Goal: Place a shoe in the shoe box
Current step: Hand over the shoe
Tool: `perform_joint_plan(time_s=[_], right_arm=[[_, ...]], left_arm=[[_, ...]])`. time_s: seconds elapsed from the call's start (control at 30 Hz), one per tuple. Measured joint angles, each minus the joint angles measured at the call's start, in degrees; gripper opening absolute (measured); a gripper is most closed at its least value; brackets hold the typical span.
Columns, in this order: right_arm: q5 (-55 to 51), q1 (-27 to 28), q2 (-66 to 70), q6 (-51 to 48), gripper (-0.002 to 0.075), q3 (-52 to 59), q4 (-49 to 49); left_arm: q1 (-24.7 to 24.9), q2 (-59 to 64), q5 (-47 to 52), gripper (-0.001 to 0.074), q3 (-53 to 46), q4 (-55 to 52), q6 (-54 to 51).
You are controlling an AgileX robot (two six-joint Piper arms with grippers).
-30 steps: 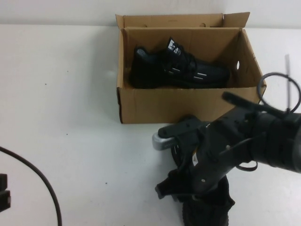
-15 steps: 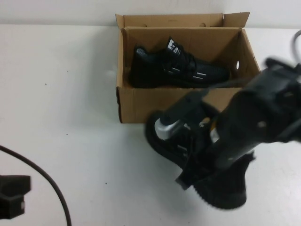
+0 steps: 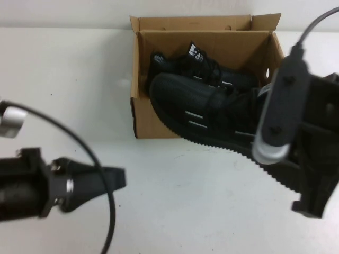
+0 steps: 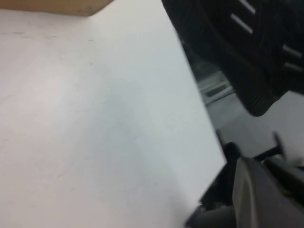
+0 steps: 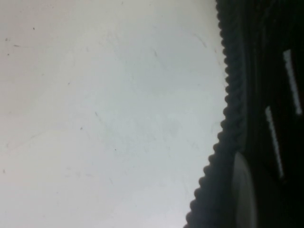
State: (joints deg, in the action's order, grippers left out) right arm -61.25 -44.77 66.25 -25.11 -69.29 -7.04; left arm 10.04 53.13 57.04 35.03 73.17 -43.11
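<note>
The shoe (image 3: 201, 114), a black knit sneaker with silver-white dashes and a ribbed sole, hangs in the air in front of the shoe box's (image 3: 153, 119) front wall, toe toward the box's left. My right gripper (image 3: 278, 135) is shut on its heel end. In the right wrist view the ribbed sole (image 5: 223, 137) runs beside one finger (image 5: 242, 190). The shoe also shows in the left wrist view (image 4: 247, 42). Its black mate (image 3: 212, 69) lies inside the brown box. My left gripper (image 3: 108, 180) hovers high over the table at the left, away from the shoe.
The white table (image 3: 185, 201) spreads in front of the box. A black cable (image 3: 90, 153) loops over my left arm. A box corner shows in the left wrist view (image 4: 61, 5).
My right gripper has lifted the shoe off the table, up and back toward the box. My left arm has swung in from the lower left toward the middle.
</note>
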Motion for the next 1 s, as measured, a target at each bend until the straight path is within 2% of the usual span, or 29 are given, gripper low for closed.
perform_joint_plan(time_s=[0.2, 0.3, 0.37, 0.43, 0.6, 0.67, 0.77, 1.0], right_arm=[[-2.7, 0.0, -2.97, -0.48, -0.0002, 0.0, 1.36], [-3.72, 0.0, -2.96, -0.48, -0.0002, 0.0, 2.26], [-3.94, 0.0, -2.96, -0.48, -0.0002, 0.0, 2.82], [-3.94, 0.0, -2.96, -0.52, -0.0002, 0.0, 3.08], [-3.94, 0.0, -2.96, -1.94, -0.0002, 0.0, 4.0], [-3.94, 0.0, -2.96, -3.21, -0.0002, 0.0, 4.99], [-3.94, 0.0, -2.96, -4.39, -0.0002, 0.0, 6.57], [-3.6, 0.0, -2.96, -5.14, -0.0002, 0.0, 8.01]], left_arm=[[0.0, 10.84, 4.63, -0.0001, 0.0, 17.61, -5.36], [0.0, 14.8, 4.76, 0.0002, 0.82, 21.01, -6.65], [0.0, 17.07, 4.88, 0.0031, 1.6, 22.01, -7.06], [0.0, 18.72, 5.13, 0.0108, 2.22, 22.39, -7.04], [0.0, 21.31, 5.78, 0.0489, 3.11, 22.58, -5.79], [0.0, 22.02, 5.78, 0.0604, 3.9, 22.67, -5.25], [0.09, 23.08, 5.86, 0.0665, 5.54, 22.67, -5.01], [3.77, 23.98, 2.0, 0.0669, 11.18, 22.67, -4.9]])
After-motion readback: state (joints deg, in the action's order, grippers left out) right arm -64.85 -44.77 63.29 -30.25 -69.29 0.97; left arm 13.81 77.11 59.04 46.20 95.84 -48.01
